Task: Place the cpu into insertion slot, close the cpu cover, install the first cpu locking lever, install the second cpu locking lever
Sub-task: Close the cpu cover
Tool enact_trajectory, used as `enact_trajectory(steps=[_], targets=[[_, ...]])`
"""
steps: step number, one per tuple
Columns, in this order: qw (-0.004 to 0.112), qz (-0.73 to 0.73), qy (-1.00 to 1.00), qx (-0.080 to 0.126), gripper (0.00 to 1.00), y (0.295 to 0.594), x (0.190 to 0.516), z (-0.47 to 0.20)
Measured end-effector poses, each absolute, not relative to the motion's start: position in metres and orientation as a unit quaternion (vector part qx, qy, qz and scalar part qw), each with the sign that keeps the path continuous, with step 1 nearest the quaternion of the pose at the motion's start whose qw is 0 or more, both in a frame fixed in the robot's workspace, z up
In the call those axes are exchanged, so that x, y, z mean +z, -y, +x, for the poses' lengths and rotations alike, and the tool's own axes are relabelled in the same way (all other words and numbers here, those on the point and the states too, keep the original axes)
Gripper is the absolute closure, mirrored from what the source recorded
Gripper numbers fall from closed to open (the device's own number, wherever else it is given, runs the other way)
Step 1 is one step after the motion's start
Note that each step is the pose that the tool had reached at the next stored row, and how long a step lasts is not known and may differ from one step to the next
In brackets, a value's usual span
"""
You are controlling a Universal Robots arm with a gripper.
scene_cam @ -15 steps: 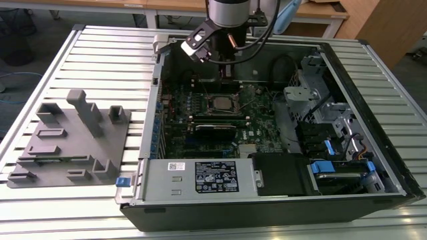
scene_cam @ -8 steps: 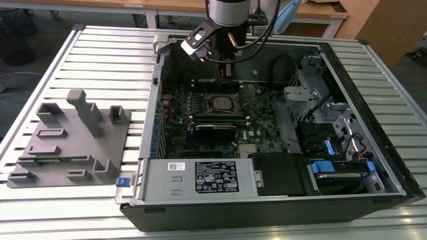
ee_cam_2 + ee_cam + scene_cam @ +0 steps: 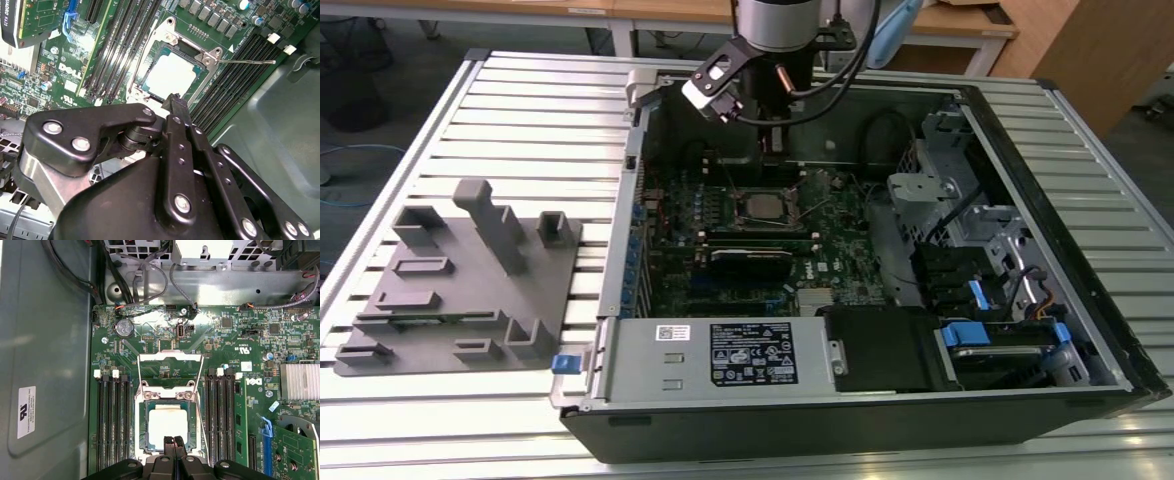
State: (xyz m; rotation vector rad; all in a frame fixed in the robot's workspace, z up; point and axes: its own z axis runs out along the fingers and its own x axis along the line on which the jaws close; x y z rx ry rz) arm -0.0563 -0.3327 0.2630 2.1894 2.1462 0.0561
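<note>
Gripper closed, both tips pressed together with nothing between them, reaching down into the open computer case from the arm above. In both wrist views the joined tip lies over the near edge of the cpu; whether it touches cannot be told. Cpu is seated flat in the insertion slot, silvery top facing up, the slot's dark frame showing around it. Cpu cover looks lifted off the socket, a thin frame with a window standing on the side of the cpu away from the gripper, green board visible through the window; how far it is tilted is unclear. One locking lever is a thin wire sticking out sideways from the socket corner over the memory slots, not latched down. More long black memory slots flank the socket on both sides. Socket sits on the green circuit board, with a round coin battery beyond the cover and a finned silver heatsink off to one side. Case lies on its side on a slatted metal table. On the exterior view's left of the case, close beside it, a grey fixture block with upright posts rests on the table.
</note>
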Motion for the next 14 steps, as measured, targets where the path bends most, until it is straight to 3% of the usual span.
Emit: enact_trajectory(steps=[14], targets=[[0.038, 0.713, -0.699, 0.018, 0.89, 0.3327, 0.2667, -0.0563]])
